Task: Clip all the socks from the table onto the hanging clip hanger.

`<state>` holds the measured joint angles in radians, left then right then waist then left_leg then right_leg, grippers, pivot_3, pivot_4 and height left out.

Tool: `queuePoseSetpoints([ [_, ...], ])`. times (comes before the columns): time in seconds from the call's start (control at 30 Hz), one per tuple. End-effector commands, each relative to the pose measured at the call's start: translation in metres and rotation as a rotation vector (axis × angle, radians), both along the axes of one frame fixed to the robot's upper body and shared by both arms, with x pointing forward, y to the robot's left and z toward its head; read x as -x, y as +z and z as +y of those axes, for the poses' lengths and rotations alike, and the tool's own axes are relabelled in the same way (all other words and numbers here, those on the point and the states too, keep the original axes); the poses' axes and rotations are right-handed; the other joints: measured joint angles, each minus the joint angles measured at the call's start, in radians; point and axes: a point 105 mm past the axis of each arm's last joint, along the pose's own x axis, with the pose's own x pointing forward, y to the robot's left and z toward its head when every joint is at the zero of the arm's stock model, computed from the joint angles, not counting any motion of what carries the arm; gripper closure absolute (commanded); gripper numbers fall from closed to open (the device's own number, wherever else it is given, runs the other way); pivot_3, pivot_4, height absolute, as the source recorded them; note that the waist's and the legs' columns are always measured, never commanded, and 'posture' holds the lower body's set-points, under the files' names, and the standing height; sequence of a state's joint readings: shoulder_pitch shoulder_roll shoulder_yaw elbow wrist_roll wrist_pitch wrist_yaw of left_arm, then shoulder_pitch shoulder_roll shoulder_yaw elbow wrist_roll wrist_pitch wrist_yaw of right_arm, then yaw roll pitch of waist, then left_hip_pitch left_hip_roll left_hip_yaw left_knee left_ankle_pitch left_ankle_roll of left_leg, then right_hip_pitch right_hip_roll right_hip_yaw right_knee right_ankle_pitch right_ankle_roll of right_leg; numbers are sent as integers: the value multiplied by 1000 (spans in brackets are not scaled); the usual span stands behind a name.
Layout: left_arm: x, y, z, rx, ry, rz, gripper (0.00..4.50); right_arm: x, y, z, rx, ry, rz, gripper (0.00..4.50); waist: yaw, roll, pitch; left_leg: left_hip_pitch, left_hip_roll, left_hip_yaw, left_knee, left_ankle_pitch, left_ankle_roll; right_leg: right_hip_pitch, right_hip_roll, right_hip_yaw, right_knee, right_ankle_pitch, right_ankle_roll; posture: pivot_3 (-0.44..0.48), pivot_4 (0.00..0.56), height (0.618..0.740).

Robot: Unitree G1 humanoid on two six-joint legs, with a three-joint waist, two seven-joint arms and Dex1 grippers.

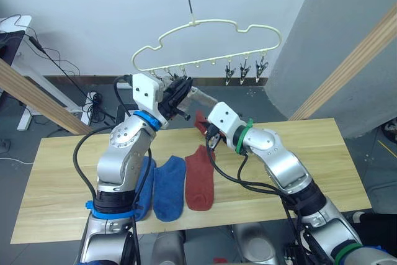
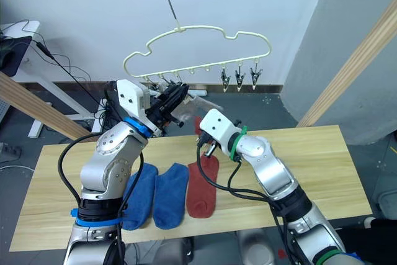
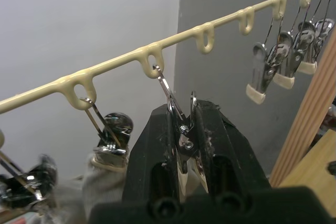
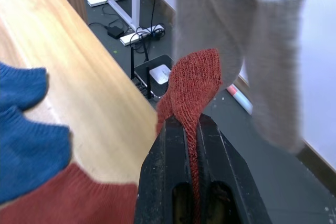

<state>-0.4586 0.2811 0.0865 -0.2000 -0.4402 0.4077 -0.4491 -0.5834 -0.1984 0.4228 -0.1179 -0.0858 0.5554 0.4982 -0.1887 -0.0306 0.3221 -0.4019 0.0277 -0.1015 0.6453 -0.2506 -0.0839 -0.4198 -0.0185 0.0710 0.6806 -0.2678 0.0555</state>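
No readable brand, label or writing anywhere.

Landmark: clip hanger [image 1: 205, 44], pale yellow wavy wire, hung by thin metal hook, above table's far edge. L gripper [image 3: 181, 145] is up at hanger's lower bar, L end, fingers pinched narrow on one metal clip [image 3: 176, 116] that hangs from a loop. Two grey socks [image 4: 236, 40] already hang from clips beside it. Three free clips [image 1: 245, 69] dangle at hanger's R end, open air around them.

R gripper [image 4: 191, 145] sits just below hanger, fingers closed on a rust red sock [image 4: 191, 85], its cuff bunched up between the pads; the sock is lifted off the table, just beside the hanging grey ones.

Table [image 1: 322, 153] below hanger: two blue socks [image 1: 169, 187] and second rust red sock [image 1: 200, 178] lie side by side nr front edge. R half of top is bare wood, lots of room; L end also bare.
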Motion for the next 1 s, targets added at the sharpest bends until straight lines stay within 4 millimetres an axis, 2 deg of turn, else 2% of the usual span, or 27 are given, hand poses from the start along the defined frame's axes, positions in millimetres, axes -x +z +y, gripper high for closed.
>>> queuePoseSetpoints([
  [0.03,8,17,-1,18,-30,-43,4246,-2,14,10,-27,16,-69,4500,0,0,0,0,0,0,0,0,0,0,0,0,0,0,0,-266,301,740],
  [0.6,9,20,5,24,-53,15,4246,-13,44,28,-138,-7,-149,4500,-5,0,0,0,0,0,0,0,0,0,0,0,0,0,0,-285,305,740],
  [1.0,7,18,7,26,-40,20,4246,-15,49,26,-170,-18,-150,4500,-5,0,0,0,0,0,0,0,0,0,0,0,0,0,0,-288,305,740],
])
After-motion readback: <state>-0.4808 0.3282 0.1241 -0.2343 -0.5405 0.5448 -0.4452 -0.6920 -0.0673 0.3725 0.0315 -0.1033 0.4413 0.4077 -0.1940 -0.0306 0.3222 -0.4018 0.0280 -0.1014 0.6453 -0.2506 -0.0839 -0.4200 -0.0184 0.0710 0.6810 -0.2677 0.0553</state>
